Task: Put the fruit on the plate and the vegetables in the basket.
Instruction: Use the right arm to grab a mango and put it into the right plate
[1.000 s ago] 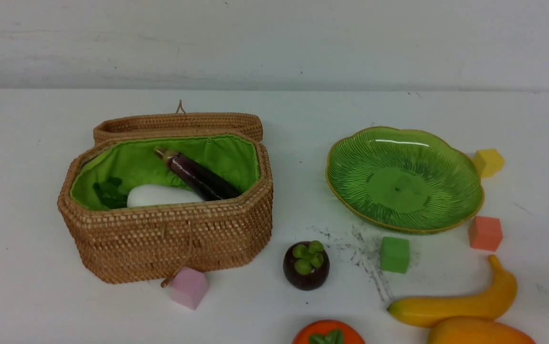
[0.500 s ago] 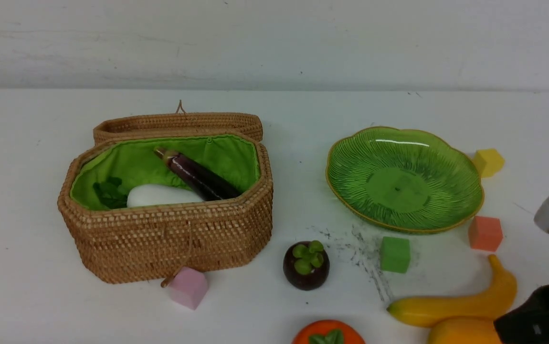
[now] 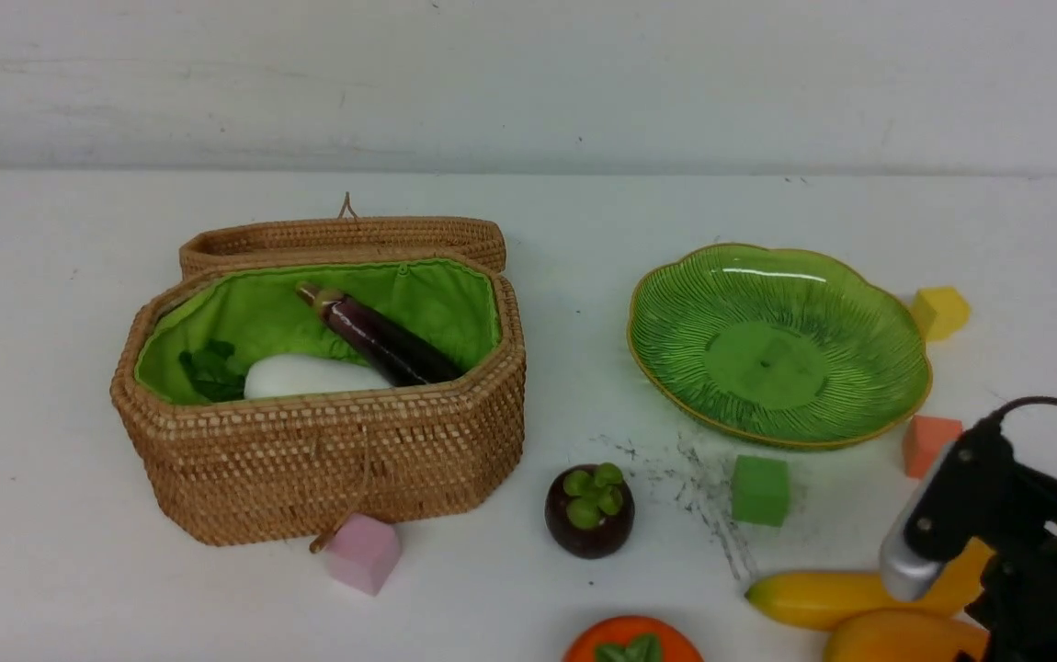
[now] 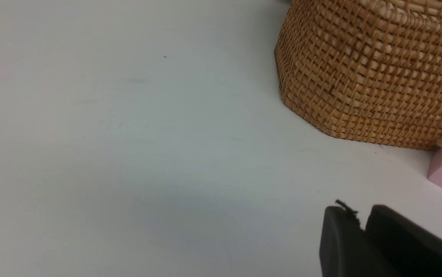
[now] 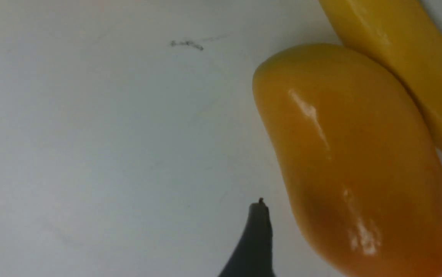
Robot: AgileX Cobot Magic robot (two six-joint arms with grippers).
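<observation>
The woven basket (image 3: 317,460) stands open at the left, holding a purple eggplant (image 3: 381,340) and a white radish (image 3: 308,377). The green plate (image 3: 767,363) at the right holds nothing. On the table in front lie the mangosteen (image 3: 589,510), the persimmon (image 3: 631,642), the banana (image 3: 813,598) and the mango (image 3: 896,639). My right arm (image 3: 997,524) hangs over the banana and mango. In the right wrist view my right gripper (image 5: 359,207) is open, one finger on each side of the mango (image 5: 344,154), with the banana (image 5: 405,57) beside it. My left gripper (image 4: 363,219) is part open and empty, near the basket's corner (image 4: 371,77).
The basket's lid (image 3: 345,237) lies folded back behind it. Foam cubes sit around: pink (image 3: 363,554) at the basket's clasp cord, green (image 3: 760,490), orange (image 3: 926,441) and yellow (image 3: 942,311) around the plate. Dark scuff marks lie between mangosteen and green cube.
My right arm has come into the front view from the lower right and moved left over the banana and mango, its jaws opening. The fruit, basket and plate have not moved.
</observation>
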